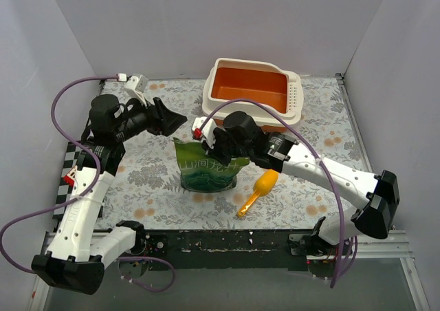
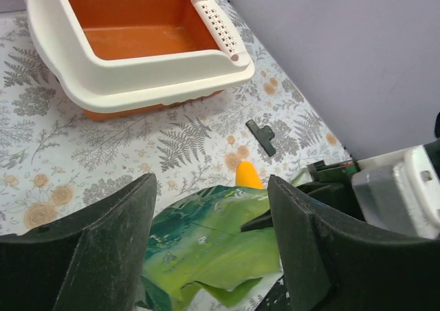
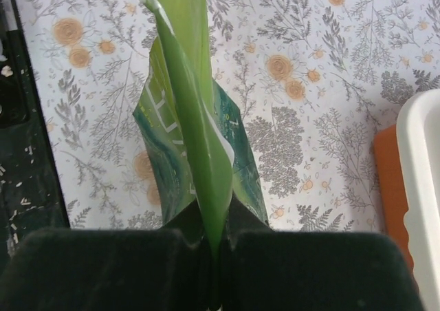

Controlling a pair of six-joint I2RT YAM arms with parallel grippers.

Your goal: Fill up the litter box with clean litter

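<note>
The litter box [image 1: 294,93], white-rimmed and orange inside, stands at the back right; its floor looks bare in the left wrist view [image 2: 137,84]. No litter shows. A green foil bag [image 1: 206,170] stands upright mid-table. My right gripper [image 1: 214,144] is shut on the bag's top edge, which is pinched between its fingers in the right wrist view [image 3: 206,187]. My left gripper [image 1: 175,122] is open, just left of and above the bag's top; nothing is between its fingers [image 2: 103,249]. A yellow-orange scoop [image 1: 258,190] lies right of the bag.
A small black clip [image 2: 262,136] lies on the floral tablecloth near the right wall. White walls enclose the table on three sides. The black front rail [image 1: 227,241] runs along the near edge.
</note>
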